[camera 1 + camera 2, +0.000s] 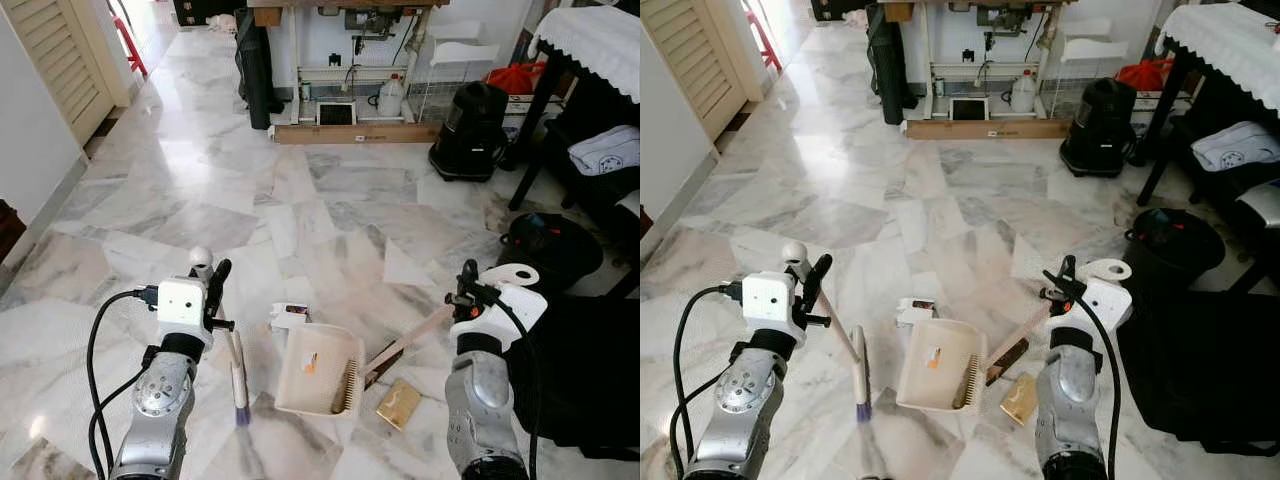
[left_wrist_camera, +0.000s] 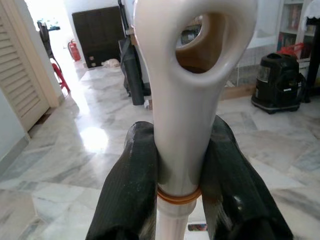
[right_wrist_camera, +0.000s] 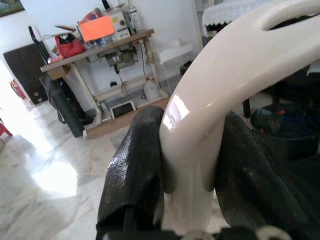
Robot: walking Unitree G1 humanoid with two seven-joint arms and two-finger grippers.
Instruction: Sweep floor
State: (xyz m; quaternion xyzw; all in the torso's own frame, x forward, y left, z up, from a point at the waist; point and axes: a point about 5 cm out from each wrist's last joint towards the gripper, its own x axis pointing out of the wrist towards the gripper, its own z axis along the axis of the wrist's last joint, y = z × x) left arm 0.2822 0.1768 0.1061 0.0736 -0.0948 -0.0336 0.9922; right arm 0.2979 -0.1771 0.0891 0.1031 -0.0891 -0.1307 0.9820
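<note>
On marble floor (image 1: 330, 200), we've L gripper (image 2: 180, 165) pinching cream broom handle (image 1: 225, 335), R gripper (image 3: 187, 150) pinching cream dustpan (image 1: 315, 370) handle; next, brush tan scrap (image 1: 398, 404) into pan.

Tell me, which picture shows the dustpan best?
The left eye view: the whole cream dustpan lies on the floor. The right eye view shows the same. The right wrist view sees just its handle, held in the right claw.

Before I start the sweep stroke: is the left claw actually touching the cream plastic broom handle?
Touching. The left wrist view shows both black fingers pressed against the cream plastic broom handle, with no gap.
</note>
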